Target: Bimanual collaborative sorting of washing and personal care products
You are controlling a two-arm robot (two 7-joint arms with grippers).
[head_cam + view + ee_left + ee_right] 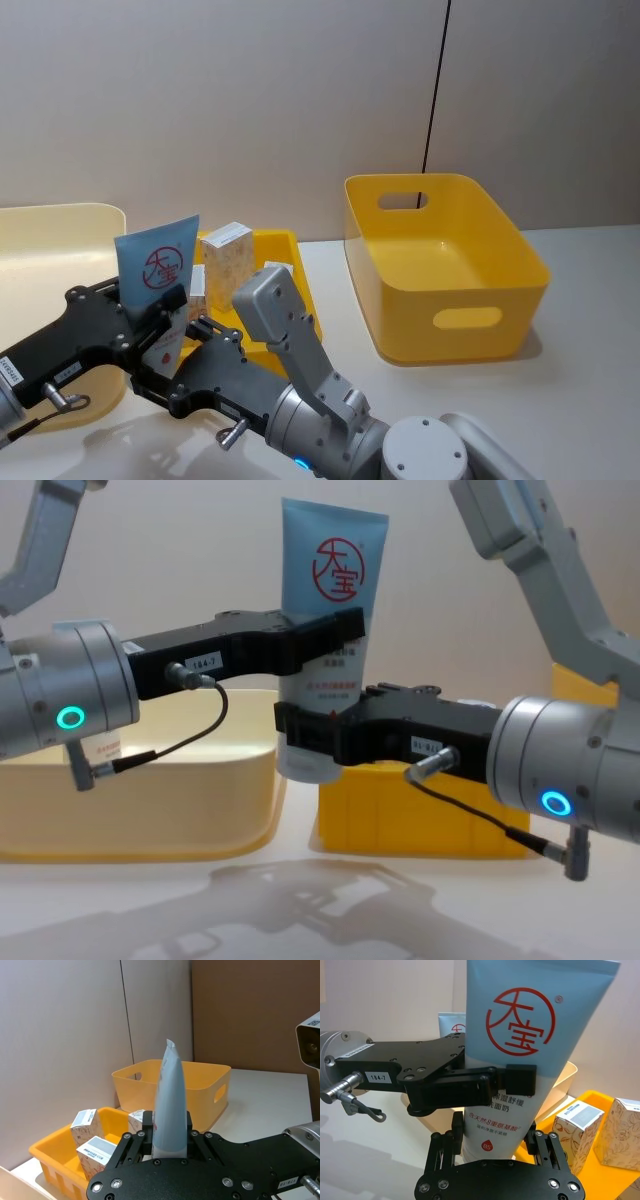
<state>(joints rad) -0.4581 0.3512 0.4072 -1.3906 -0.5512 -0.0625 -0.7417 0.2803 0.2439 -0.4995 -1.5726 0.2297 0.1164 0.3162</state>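
Observation:
A light-blue-and-white squeeze tube point(328, 590) with a red round logo stands upright in the air, crimped end up. My left gripper point(328, 638) comes in from the left and is shut on its middle. My right gripper point(305, 735) is closing on its lower white part, just below the left one. The right wrist view has the tube point(520, 1050) between both sets of fingers. Whitish patterned cartons point(226, 252) stand in a small yellow bin point(300, 290) behind the tube. Another tube point(451, 1024) stands farther back.
A large yellow bin point(440, 270) with handle slots sits on the table to the right. A cream tub point(60, 230) lies at the left, under my left arm. A wall closes the far side of the table.

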